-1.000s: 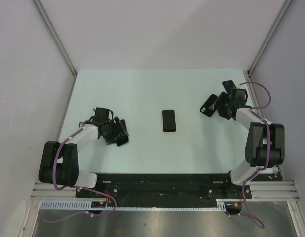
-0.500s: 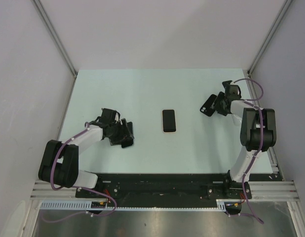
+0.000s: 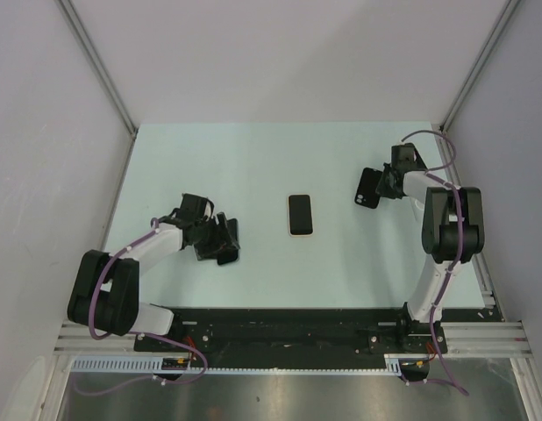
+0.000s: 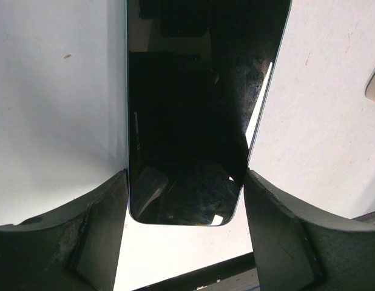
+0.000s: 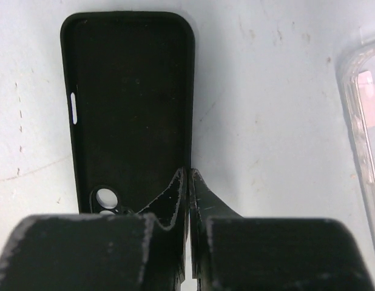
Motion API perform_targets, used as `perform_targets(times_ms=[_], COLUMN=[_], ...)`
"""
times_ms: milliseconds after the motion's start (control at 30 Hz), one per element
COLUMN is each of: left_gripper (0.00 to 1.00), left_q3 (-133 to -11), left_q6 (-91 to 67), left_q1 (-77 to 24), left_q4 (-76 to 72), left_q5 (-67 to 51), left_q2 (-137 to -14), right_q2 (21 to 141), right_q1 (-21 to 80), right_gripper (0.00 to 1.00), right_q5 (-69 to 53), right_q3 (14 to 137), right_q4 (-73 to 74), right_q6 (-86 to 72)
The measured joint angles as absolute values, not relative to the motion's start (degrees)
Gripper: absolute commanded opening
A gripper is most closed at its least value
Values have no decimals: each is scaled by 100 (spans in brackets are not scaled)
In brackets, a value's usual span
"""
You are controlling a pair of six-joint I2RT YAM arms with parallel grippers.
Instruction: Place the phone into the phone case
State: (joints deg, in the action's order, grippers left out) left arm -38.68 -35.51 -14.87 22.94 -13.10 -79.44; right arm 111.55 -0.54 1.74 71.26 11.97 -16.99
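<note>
Clamping the phone by its long edges, your left fingers hold likely slippery glass; right fingers pinch the soft-looking case wall.

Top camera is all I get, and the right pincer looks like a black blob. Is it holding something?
Observer: Yes, the right pincer is pinched shut on the side wall of the black case.
Operator: Is anything inside the case?
Observer: No, it's empty; its camera hole shows near the pincer.
Operator: And the left pincer?
Observer: The phone sits gripped between its fingers, dark screen showing.
</note>
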Motion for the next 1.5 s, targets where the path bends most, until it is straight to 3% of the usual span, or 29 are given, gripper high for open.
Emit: perform_targets(times_ms=[467,800,1100,1500], left_gripper=[62,62,61,61], left_q3=[-3780,-3433,-3343,-2904], left_q6=[-3553,-3590,-3627,-3913], left_q1=[-1490,-1498,-1503,-1505], left_q4=[2307,2394,2499,2167], left_q5=[-1656,-1959,-2084,-2534], left_q2=[-7889,-7476,-7175,-7017], right_q2=[9518,8357,8667,9338], right_q1=[969,3310,5144,5631], right_gripper=[0,0,0,0], right_q5=[-224,390,1232,1745], right_q3=[7094,5686,5371,5369], right_q4=[2075,2003,1844,1667], right_q6=[-1083,-2344,-3726,-4657])
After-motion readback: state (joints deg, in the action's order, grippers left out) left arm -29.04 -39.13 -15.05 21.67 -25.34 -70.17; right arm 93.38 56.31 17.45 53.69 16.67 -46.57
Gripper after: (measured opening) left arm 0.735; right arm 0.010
